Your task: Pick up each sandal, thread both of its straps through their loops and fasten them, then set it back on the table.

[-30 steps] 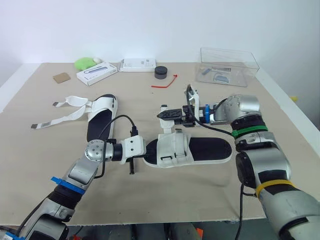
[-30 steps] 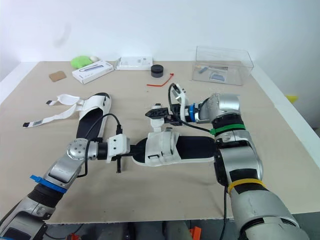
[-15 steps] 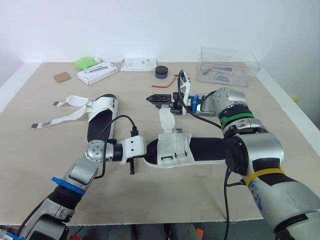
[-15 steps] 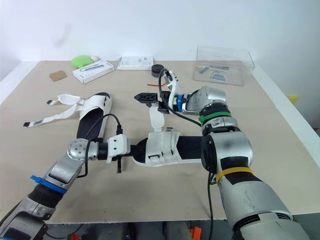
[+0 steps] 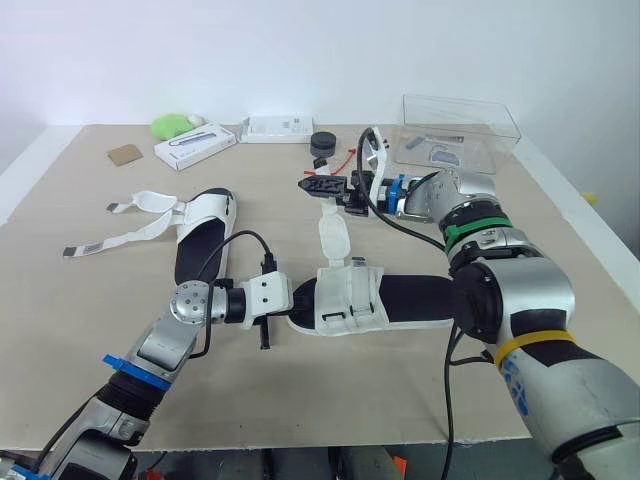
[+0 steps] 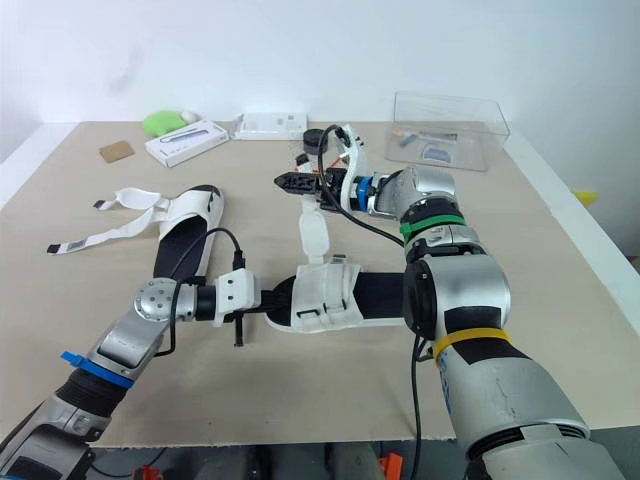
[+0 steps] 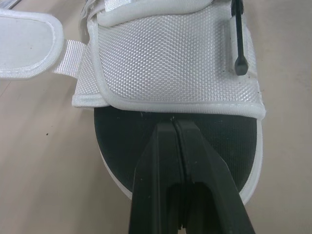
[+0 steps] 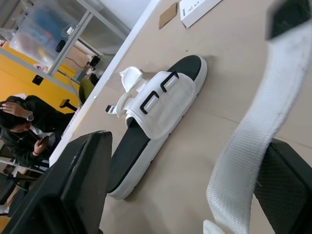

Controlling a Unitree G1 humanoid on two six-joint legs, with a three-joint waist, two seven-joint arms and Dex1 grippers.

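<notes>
Right now I have the near sandal (image 5: pixel 400 297) lying flat on the table (image 5: pixel 400 400) in front of me, toe toward my left arm and heel toward my right. My left gripper (image 7: pixel 173 126) is at the toe end, its two black fingers closed tight against each other with nothing between them, and their tips rest on the black footbed just short of the edge of the white upper (image 7: pixel 170 58). My right gripper (image 5: pixel 322 186) hangs above the table beyond the sandal, pointing toward my left. One white strap (image 5: pixel 332 232) rises from the upper to meet it. From the right wrist camera the fingers (image 8: pixel 83 185) stand wide apart, and the strap runs up between them, close against one finger. I cannot tell whether it is actually caught there or only leaning. The second sandal (image 5: pixel 200 235) lies on the table well to my left, its two long straps (image 5: pixel 130 235) loose and trailing outward across the surface. Along the far edge I can see a green object (image 5: pixel 170 126), two white boxes (image 5: pixel 193 147) (image 5: pixel 277 129), a small cardboard piece (image 5: pixel 124 155), a black round puck (image 5: pixel 322 144), a red tie (image 5: pixel 330 165) and a clear plastic box (image 5: pixel 460 125). A seated person (image 8: pixel 24 122) shows in the background of the right wrist camera.
</notes>
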